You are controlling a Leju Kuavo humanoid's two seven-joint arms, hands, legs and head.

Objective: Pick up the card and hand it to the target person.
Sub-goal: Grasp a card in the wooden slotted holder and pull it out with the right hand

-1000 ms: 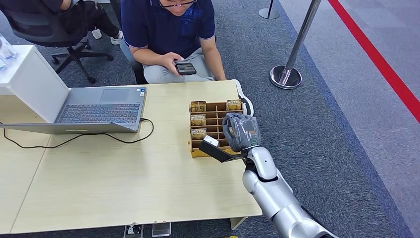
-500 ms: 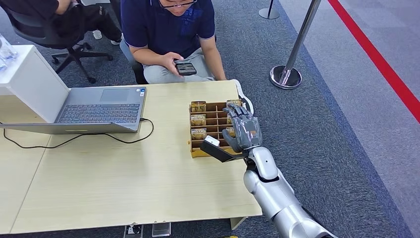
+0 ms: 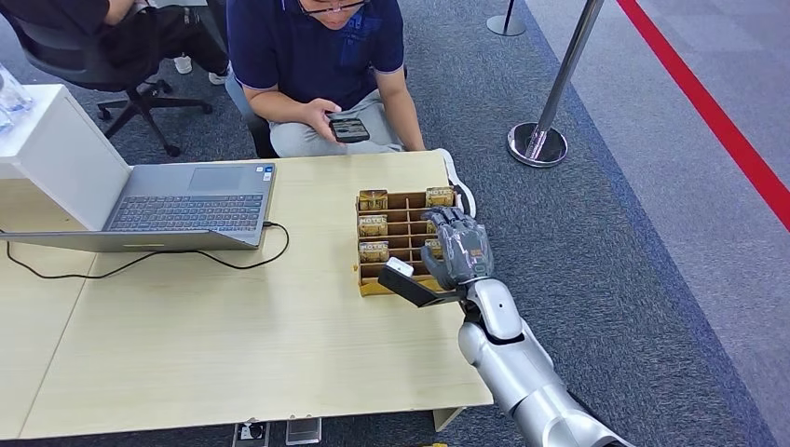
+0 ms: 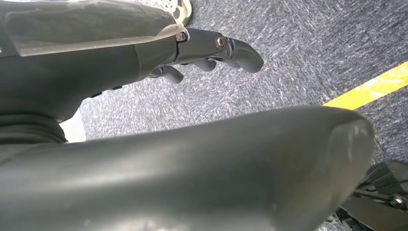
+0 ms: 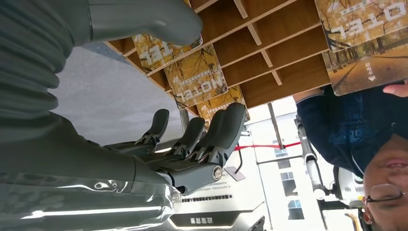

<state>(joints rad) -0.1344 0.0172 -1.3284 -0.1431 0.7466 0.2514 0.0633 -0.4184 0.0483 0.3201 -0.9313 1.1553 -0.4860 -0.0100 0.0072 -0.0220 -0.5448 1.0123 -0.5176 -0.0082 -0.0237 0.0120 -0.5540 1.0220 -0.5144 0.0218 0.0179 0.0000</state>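
My right hand (image 3: pixel 458 250) empty, fingers spread, over brown wooden slotted card rack (image 3: pixel 402 222) at tabletop's 3 o'clock. Yellow hotel card (image 3: pixel 434 248) beneath fingers. Should lower straight, pinch card edge. Left hand (image 4: pixel 211 53) empty, hanging.

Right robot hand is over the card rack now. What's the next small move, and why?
Probably lower the right robot hand and close its fingers on one card in the wooden rack's right column. The hand hovers above that column with fingers spread and nothing held, so no card is grasped yet. The person sits just behind the table.
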